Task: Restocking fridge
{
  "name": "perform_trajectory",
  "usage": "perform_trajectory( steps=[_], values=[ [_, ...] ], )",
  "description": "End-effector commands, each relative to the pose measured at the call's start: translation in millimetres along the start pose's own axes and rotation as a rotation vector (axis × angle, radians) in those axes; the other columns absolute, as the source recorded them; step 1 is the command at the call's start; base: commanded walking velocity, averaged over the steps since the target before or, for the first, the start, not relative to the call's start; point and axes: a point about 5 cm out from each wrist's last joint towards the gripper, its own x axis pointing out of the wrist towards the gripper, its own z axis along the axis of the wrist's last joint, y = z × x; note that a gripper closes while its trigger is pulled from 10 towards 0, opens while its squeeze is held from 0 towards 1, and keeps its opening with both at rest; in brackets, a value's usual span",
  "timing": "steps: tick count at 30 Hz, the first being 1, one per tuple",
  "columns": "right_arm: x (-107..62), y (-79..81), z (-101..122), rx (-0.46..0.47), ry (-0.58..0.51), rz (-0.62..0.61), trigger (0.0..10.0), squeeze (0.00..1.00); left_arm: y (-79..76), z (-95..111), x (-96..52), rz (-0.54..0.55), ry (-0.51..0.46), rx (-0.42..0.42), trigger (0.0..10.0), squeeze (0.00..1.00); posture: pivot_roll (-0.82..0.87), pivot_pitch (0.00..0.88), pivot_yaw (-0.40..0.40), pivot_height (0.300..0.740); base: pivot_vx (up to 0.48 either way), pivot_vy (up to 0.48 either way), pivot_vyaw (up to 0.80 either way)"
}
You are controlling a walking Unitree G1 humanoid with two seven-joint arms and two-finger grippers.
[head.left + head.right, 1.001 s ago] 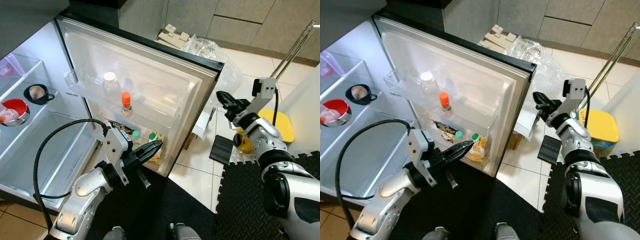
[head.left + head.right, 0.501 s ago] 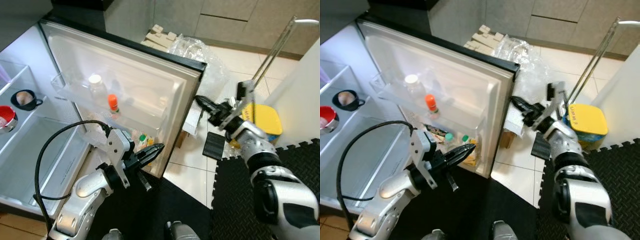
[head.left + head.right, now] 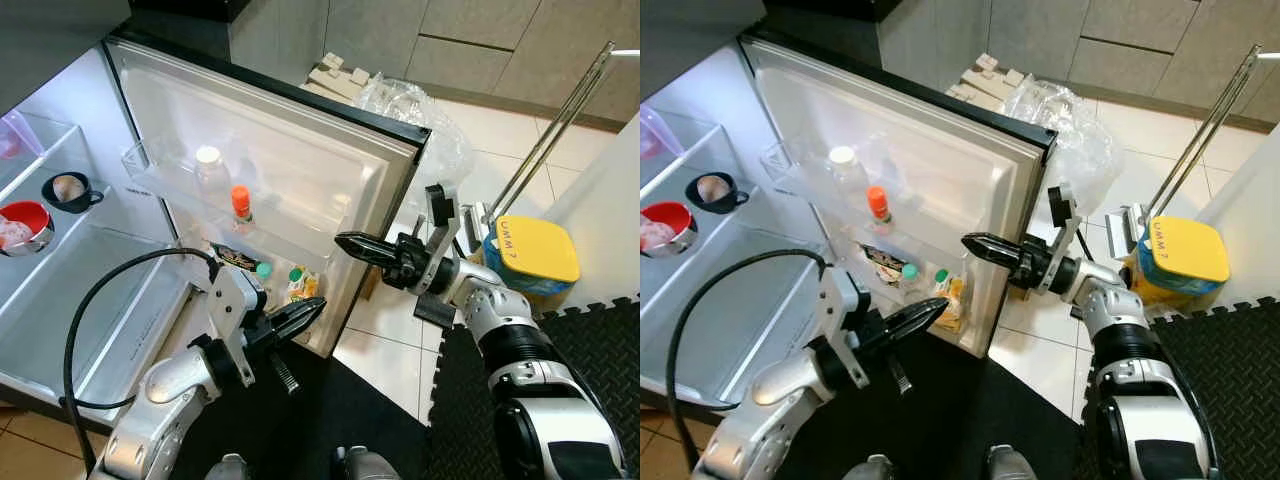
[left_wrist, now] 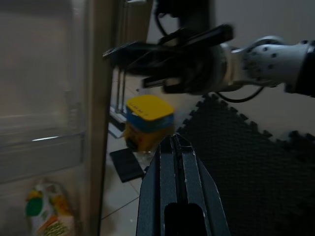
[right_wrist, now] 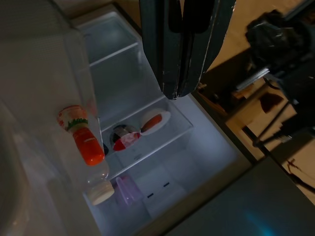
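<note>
Right gripper (image 3: pixel 345 240), fingers pressed together and empty, points at the free edge of the open fridge door (image 3: pixel 300 150). Left gripper (image 3: pixel 315 306) hangs clenched and empty near the door's lower corner. Door looks stiff and swings freely; push on the edge. In the racks: an orange-capped bottle (image 3: pixel 241 205), white-capped bottle (image 3: pixel 208 168), a juice pouch (image 3: pixel 303 288); labels unreadable.
</note>
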Motion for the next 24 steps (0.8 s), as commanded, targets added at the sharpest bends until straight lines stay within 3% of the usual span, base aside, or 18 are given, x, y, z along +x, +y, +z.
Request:
perform_trajectory(
  steps=[1, 5, 7, 8, 10, 11, 12, 13, 14, 16, 18, 20, 21, 22, 24],
  values=[
    [-6.1, 3.2, 8, 0.008, -0.044, 0.008, 10.0, 0.0, 4.0, -6, -6.1, 0.035, 0.028, 0.005, 10.0, 0.0, -0.04, 0.177, -0.043, 0.74, 0.0, 0.0, 0.0],
    [-0.5, 22.1, 55, 0.018, -0.296, 0.113, 10.0, 0.0, 35.8, -19, -13.7, 0.313, 0.066, 0.041, 10.0, 0.0, -0.05, 0.182, -0.038, 0.74, 0.0, 0.0, 0.0],
    [-0.8, 28.3, 79, -0.019, -0.398, 0.13, 10.0, 0.0, 51.3, -27, -20.5, 0.465, 0.132, 0.071, 10.0, 0.0, -0.05, 0.183, -0.036, 0.74, 0.0, 0.0, 0.0],
    [-0.8, 28.3, 79, -0.019, -0.398, 0.13, 10.0, 0.0, 51.3, -27, -20.5, 0.465, 0.132, 0.071, 10.0, 0.0, -0.05, 0.183, -0.036, 0.74, 0.0, 0.0, 0.0],
    [-3.8, 30.0, 97, -0.053, -0.48, 0.119, 10.0, 0.0, 63.3, -35, -28.4, 0.59, 0.192, 0.093, 10.0, 0.0, -0.05, 0.183, -0.037, 0.74, 0.0, 0.0, 0.0],
    [-3.8, 30.0, 97, -0.053, -0.48, 0.119, 10.0, 0.0, 63.3, -35, -28.4, 0.59, 0.192, 0.093, 10.0, 0.0, -0.05, 0.183, -0.037, 0.74, 0.0, 0.0, 0.0],
    [-9.0, 29.2, 110, -0.091, -0.54, 0.079, 10.0, 0.0, 71.6, -40, -37.3, 0.697, 0.194, 0.084, 10.0, 0.0, -0.05, 0.181, -0.039, 0.74, 0.0, 0.0, 0.0],
    [-9.0, 29.2, 110, -0.091, -0.54, 0.079, 10.0, 0.0, 71.6, -40, -37.3, 0.697, 0.194, 0.084, 10.0, 0.0, -0.05, 0.181, -0.039, 0.74, 0.0, 0.0, 0.0],
    [-35.6, 1.8, 130, -0.271, -0.592, -0.429, 10.0, 0.0, 79.2, -64, -66.3, 0.895, 0.24, -0.013, 10.0, 0.0, -0.05, 0.177, -0.043, 0.74, 0.0, 0.0, 0.0],
    [-35.6, 1.8, 130, -0.271, -0.592, -0.429, 10.0, 0.0, 79.2, -64, -66.3, 0.895, 0.24, -0.013, 10.0, 0.0, -0.05, 0.177, -0.043, 0.74, 0.0, 0.0, 0.0],
    [-70.6, -18.2, 131, -0.354, -0.597, -0.873, 10.0, 0.0, 77.2, -88, -86.8, 0.985, 0.332, -0.041, 10.0, 0.0, -0.07, 0.166, -0.04, 0.74, 0.0, 0.0, 0.0],
    [-110.8, -29.5, 106, -0.361, -0.54, -1.156, 10.0, 0.0, 71.7, -120, -112.6, 1.113, 0.461, -0.122, 10.0, 0.0, -0.07, 0.152, -0.037, 0.74, 0.0, 0.0, 0.0],
    [-125.0, -32.9, 91, -0.347, -0.498, -1.239, 10.0, 0.0, 67.6, -133, -124.4, 1.164, 0.511, -0.173, 10.0, 0.0, -0.07, 0.152, -0.037, 0.74, 0.0, 0.0, 0.0],
    [-125.0, -32.9, 91, -0.347, -0.498, -1.239, 10.0, 0.0, 67.6, -133, -124.4, 1.164, 0.511, -0.173, 10.0, 0.0, -0.07, 0.152, -0.037, 0.74, 0.0, 0.0, 0.0],
    [-158.8, -38.5, 31, -0.247, -0.361, -1.451, 10.0, 0.0, 49.6, -160, -146.0, 1.185, 0.67, -0.207, 10.0, 0.0, -0.08, 0.126, -0.04, 0.74, 0.0, 0.0, 0.0]
  ],
)
